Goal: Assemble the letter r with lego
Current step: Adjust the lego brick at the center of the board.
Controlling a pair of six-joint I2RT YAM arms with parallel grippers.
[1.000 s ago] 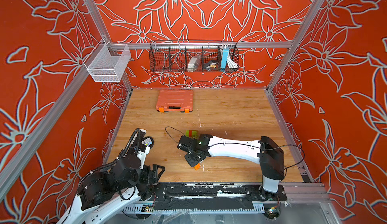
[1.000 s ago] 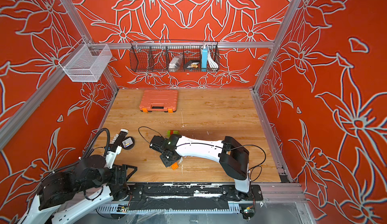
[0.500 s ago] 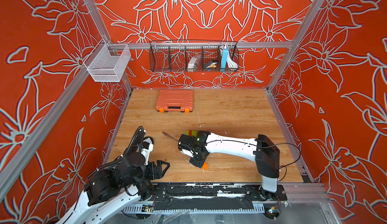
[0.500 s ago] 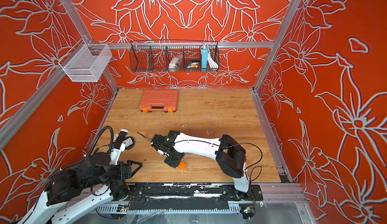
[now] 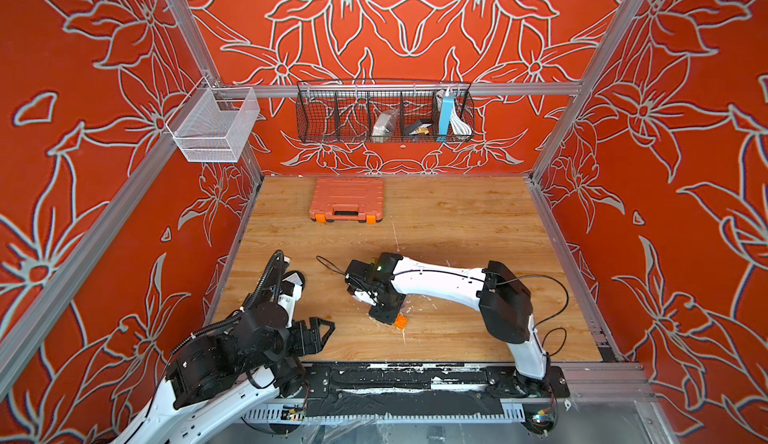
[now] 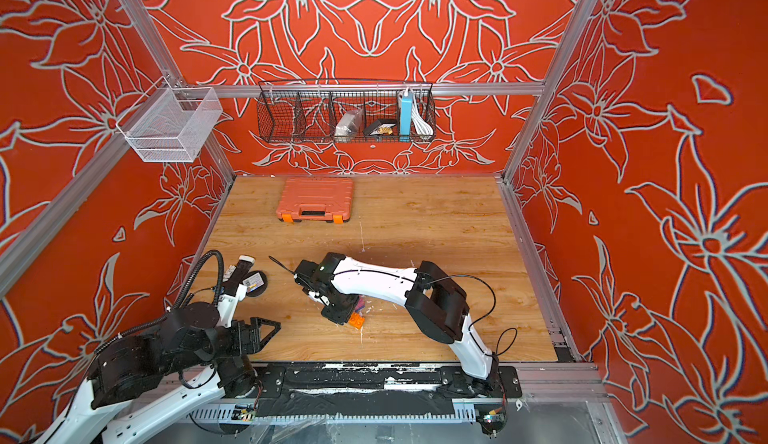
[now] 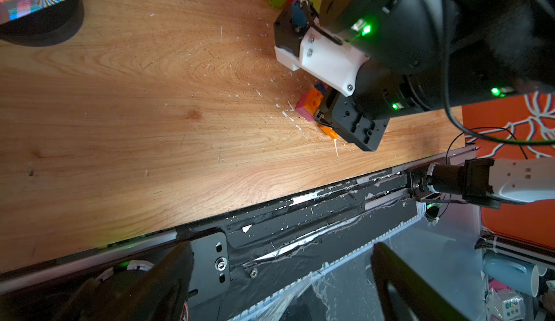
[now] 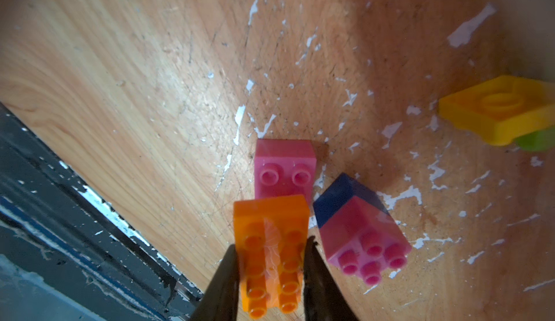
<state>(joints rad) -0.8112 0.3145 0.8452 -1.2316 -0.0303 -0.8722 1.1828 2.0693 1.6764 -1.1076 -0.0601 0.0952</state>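
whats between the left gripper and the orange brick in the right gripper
Only bare, scuffed table from the left gripper up to the right gripper clamped on the orange brick; both top views show it.

Top views: high, looking down, whole table point(image 5: 457, 221). Wrist cams close; all share orange brick point(image 8: 270, 214) at right gripper point(image 8: 271, 244).

Held between the black fingers point(image 8: 219, 289) of the right claw point(image 8: 271, 244): long orange brick point(image 8: 270, 214). Just past the claw's tip: pink brick point(image 8: 283, 157). Beside the claw: two-colour block point(image 8: 360, 229), dark blue at one end and pink at the studded end. Farther from the claw: yellow brick point(image 8: 495, 109) over a lime-green brick point(image 8: 537, 142). Table point(image 8: 120, 64): pale wood grain flecked with white. Walls point(image 5: 374, 26): orange-red with grey-white flower outlines. Toolbox point(image 5: 346, 196), well beyond the claw: salmon-orange with brighter orange latches.
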